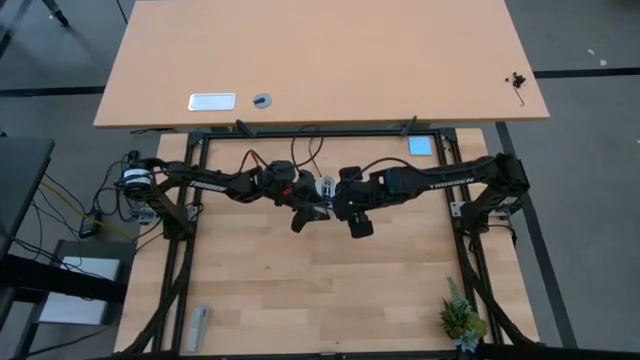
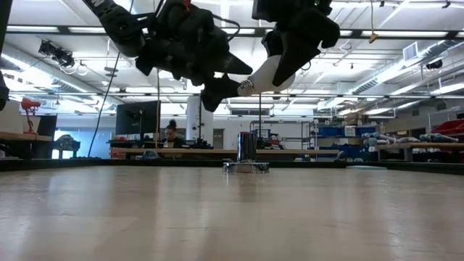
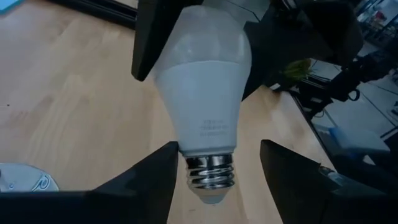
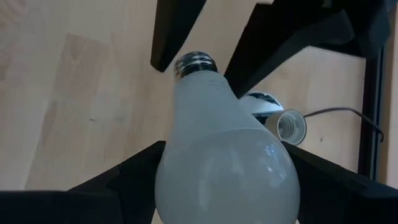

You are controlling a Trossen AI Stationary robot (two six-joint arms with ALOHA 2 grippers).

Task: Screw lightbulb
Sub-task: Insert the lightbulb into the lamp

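Note:
The white frosted lightbulb (image 3: 202, 93) hangs in the air over the middle of the table, its threaded screw base (image 3: 211, 177) slanting down. My right gripper (image 4: 225, 147) is shut on its globe. My left gripper (image 3: 219, 144) faces it, open. Its two fingers stand on either side of the screw base with a gap on each side. The silvery socket (image 4: 290, 127) with its thin black cord stands on the table below, beyond the bulb; it also shows in the low view as the socket (image 2: 246, 154). My right gripper pinches the bulb's wide frosted globe (image 4: 186, 186) between its two fingers. The fingers slant down from the table's right side, and the bulb lies along them, its screw base (image 4: 196, 62) sticking out past the fingertips. The bulb is tilted and lifted clear of the table.
A small green plant (image 1: 462, 318) stands at the near right corner and a grey object (image 1: 198, 325) lies near the front left. A black frame runs around the table (image 1: 300, 290). A second tabletop (image 1: 320, 60) lies beyond the far edge.

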